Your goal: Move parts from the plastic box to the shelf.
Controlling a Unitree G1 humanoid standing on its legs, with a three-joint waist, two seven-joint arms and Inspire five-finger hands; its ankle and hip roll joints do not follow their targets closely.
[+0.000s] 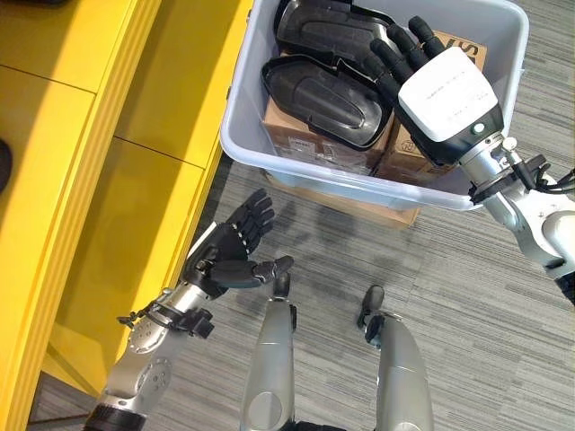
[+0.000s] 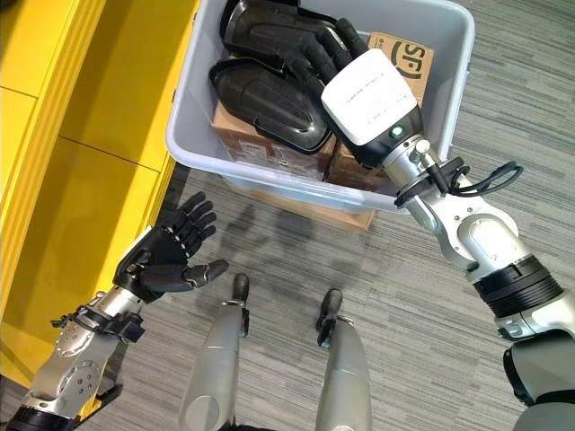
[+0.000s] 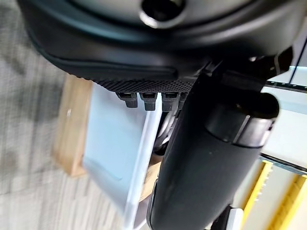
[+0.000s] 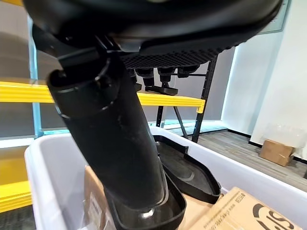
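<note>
A: How are the parts (image 1: 325,97) to be described, and where are they found?

B: Two black moulded shells are seen, shallow and tray-like, with raised rims and a shiny surface. They are stacked partly overlapping inside the plastic box (image 1: 250,99), on top of brown cartons (image 2: 260,142). They lie directly under and just ahead of the right hand (image 1: 422,72).

A: State of the right hand?

B: It is held over the box interior with the fingers (image 1: 395,45) extended and slightly spread above the upper shell. Nothing is gripped. Contact with the shell cannot be determined from the head views; in the right wrist view the thumb is seen reaching down towards the shell's rim.

A: And the left hand (image 1: 235,251)?

B: It is held low over the grey carpet floor (image 1: 449,269), palm up, fingers straight and fanned, thumb out. Nothing is held. The box's near wall is ahead of its fingertips, well apart.

A: Edges and free room?

B: The box's near rim (image 2: 296,193) passes beneath the right wrist. The box rests on a wooden base (image 1: 359,205) that protrudes under the near wall. The yellow shelf (image 1: 108,135) runs along the outer side of the left hand, its edge close to the box's corner. Open carpet is recorded between the two hands.
</note>
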